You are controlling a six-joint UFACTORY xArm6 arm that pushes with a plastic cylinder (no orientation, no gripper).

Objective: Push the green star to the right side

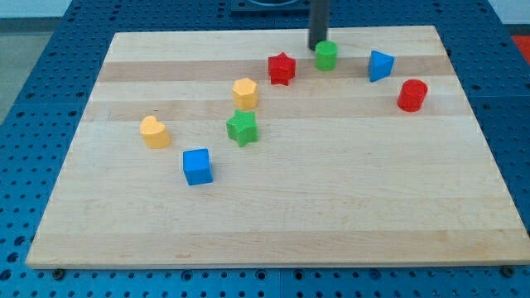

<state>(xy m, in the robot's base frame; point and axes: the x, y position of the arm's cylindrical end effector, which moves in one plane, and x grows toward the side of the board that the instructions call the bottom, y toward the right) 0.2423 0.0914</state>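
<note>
The green star point(242, 127) lies on the wooden board point(331, 207), left of centre. My tip point(317, 47) is near the view's top, just left of and behind the green cylinder point(326, 55), far up and right of the green star. The rod rises out of the view's top edge. A yellow hexagon-like block point(244, 93) sits just above the green star.
A red star point(281, 68) lies left of the green cylinder. A blue triangular block point(380, 65) and a red cylinder point(411, 95) are at the upper right. A yellow heart-like block point(154, 132) and a blue cube point(197, 166) are at the left.
</note>
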